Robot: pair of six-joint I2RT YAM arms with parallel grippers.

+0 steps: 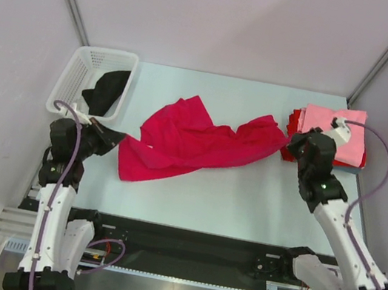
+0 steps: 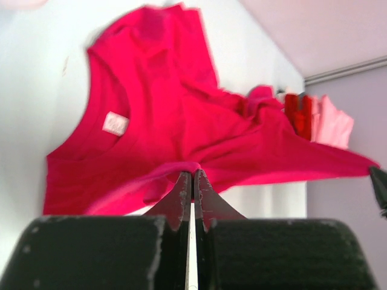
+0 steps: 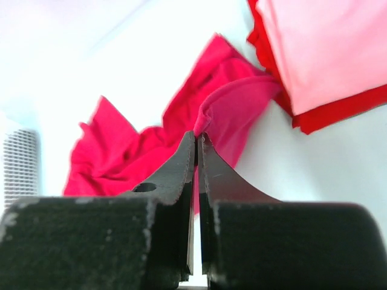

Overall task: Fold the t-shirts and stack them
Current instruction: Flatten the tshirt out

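A crimson-red t-shirt (image 1: 194, 141) lies crumpled and stretched across the middle of the table, its neck label showing in the left wrist view (image 2: 157, 121). My left gripper (image 1: 114, 137) is shut on its left edge (image 2: 192, 172). At the other end my right gripper (image 1: 290, 141) is shut on its right edge (image 3: 198, 134). A folded light pink t-shirt (image 1: 335, 132) rests on a folded red t-shirt (image 1: 293, 122) at the back right, just behind the right gripper. In the basket lies a black t-shirt (image 1: 107, 91).
A white plastic basket (image 1: 79, 68) stands at the back left. Grey walls close in the table on three sides. A black rail (image 1: 183, 248) runs along the near edge between the arm bases.
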